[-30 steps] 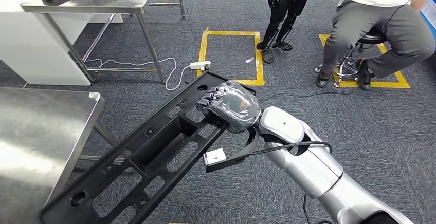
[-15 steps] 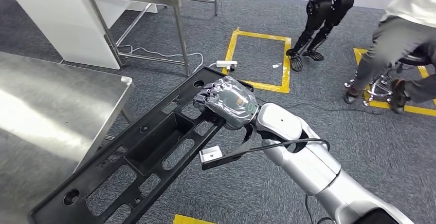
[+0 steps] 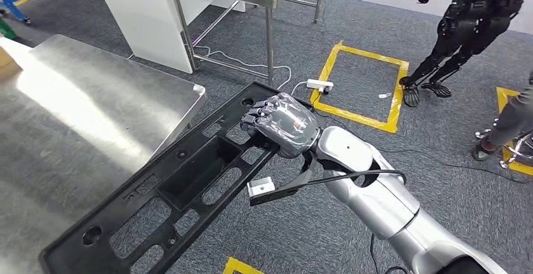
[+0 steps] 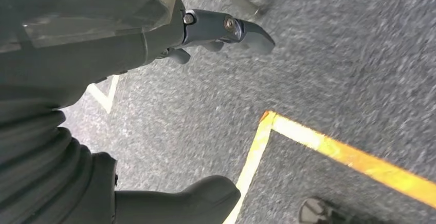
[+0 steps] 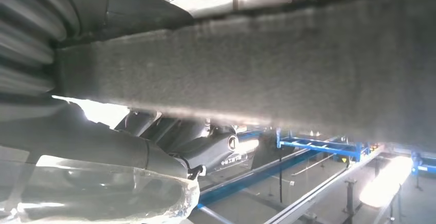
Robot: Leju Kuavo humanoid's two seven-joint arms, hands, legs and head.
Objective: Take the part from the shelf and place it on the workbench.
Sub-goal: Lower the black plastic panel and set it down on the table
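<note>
Gripping black part (image 3: 182,186), right hand (image 3: 283,126)

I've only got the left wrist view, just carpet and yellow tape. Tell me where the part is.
Observer: In the head view, the right hand grips the long black frame part near its far end.
Operator: Give me the workbench.
Observer: The steel workbench is on the robot's left. The part runs alongside its near edge, and I cannot tell whether they touch.
Operator: Report anyone nearby.
Observer: A person's leg shows at the head view's right edge, well apart from the part.
</note>
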